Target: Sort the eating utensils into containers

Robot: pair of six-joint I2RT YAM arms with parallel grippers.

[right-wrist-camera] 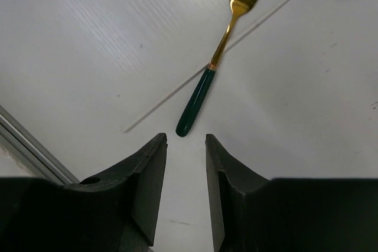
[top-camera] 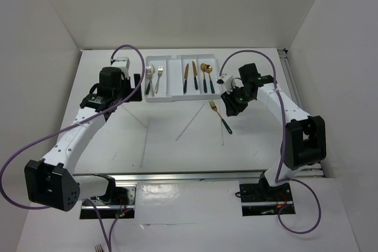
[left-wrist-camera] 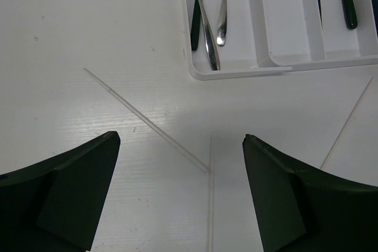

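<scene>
Right wrist view: my right gripper [right-wrist-camera: 186,141], jaws slightly parted and empty, hovers just beside the gold fork with dark green handle [right-wrist-camera: 220,54]; handle tip nearest, tines pointing away and slightly right.

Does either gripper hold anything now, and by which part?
Nothing is held. The left gripper is wide open, empty; the right gripper, jaws narrowly apart, is empty too, the gold fork lying free ahead.

The left arm [top-camera: 74,137] stretched from its base at seven o'clock toward eleven o'clock. The left gripper [left-wrist-camera: 180,146] pointed down, jaws spread wide with nothing between them. The right arm [top-camera: 282,105] rose at four o'clock, folded at the elbow and reached toward one o'clock. The right gripper [right-wrist-camera: 186,143] hung low, jaws a narrow gap apart, gripping nothing.
</scene>
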